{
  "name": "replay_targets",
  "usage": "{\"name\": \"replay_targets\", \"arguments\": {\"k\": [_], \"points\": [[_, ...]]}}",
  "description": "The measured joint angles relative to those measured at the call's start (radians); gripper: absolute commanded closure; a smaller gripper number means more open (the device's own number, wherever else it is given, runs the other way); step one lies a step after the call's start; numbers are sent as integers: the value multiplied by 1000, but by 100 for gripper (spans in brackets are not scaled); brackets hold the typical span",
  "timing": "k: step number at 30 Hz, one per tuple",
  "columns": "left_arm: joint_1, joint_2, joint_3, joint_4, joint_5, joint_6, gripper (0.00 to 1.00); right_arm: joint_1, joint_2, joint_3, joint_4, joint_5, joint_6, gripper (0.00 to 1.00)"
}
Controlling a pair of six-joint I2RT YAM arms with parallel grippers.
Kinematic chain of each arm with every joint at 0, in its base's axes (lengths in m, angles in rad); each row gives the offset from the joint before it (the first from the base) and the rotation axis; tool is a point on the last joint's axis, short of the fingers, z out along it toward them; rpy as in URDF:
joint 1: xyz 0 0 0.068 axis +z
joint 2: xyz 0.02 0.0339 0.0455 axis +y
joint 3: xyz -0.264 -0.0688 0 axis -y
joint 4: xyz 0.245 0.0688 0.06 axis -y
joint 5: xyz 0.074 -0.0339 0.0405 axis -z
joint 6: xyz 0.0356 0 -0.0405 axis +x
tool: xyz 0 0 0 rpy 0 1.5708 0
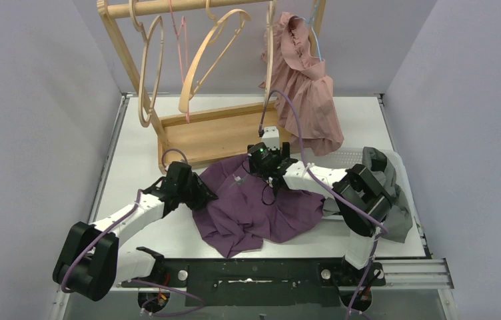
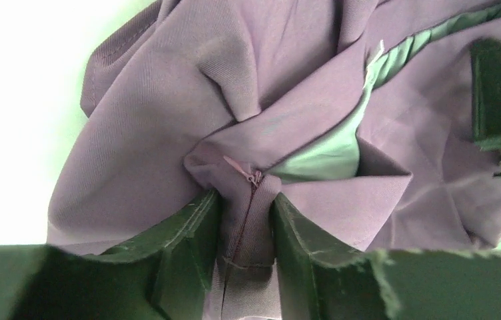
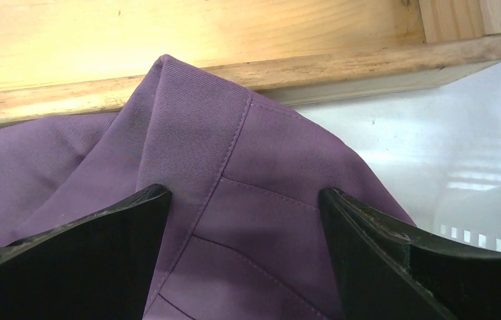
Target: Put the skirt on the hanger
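Looking down from the top: seeing the purple skirt (image 1: 254,207) lying crumpled on the surface (image 1: 141,160), just in front of the wooden rack (image 1: 201,137). Not yet hanging on a hanger (image 1: 209,57), with one waiting bare up on the rack's bar. Reaching with the left claw (image 1: 206,195) into the skirt's left side. Hanging the right claw (image 1: 266,167) over the skirt's edge closest to the rack.

Looking from the left wrist: pinching a fold of the skirt by the zipper (image 2: 251,179), with both fingers (image 2: 194,220) pressing on the cloth from each side.

Looking from the right wrist: spreading wide over the waistband (image 3: 228,153), with nothing held, right in front of the rack's bottom board.

Most likely getting a good hold on the top of the skirt with both claws. Doing it well probably means dropping the right claw straight onto the thick waistband and squeezing only one layer. Then lifting both sides level toward the rack, so the skirt opens flat. Watching out for bumping the rack's bottom board.
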Motion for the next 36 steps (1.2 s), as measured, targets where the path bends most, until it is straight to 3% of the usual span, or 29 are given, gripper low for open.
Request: {"name": "replay_targets", "arguments": {"k": [3, 7, 8, 9, 19, 20, 23, 25, 30, 36], "points": [[0, 4, -8, 4, 17, -4, 100, -3, 19, 1, 17, 4, -27, 40], [4, 6, -9, 10, 40, 1, 100, -7, 21, 0, 46, 2, -53, 90], [8, 3, -9, 11, 43, 2, 100, -8, 19, -2, 56, 2, -59, 99], [12, 0, -9, 10, 45, 3, 100, -8, 14, -7, 64, 1, -66, 100], [134, -264, 109, -139, -5, 127, 100, -9, -256, -156, 99, -48, -80, 100], [146, -294, 138, -157, -13, 153, 100, -9, -293, -165, 104, -63, -79, 93], [165, -357, 234, -210, -27, 246, 100, -9, -361, -177, 121, -110, -68, 55], [166, -380, 305, -245, -32, 307, 100, -8, -380, -178, 124, -146, -51, 41], [170, -423, 364, -329, -43, 352, 100, 15, -336, -177, 126, -208, -17, 30], [170, -483, 213, -477, -51, 268, 100, 132, -177, -160, 117, -209, 27, 25]]}}
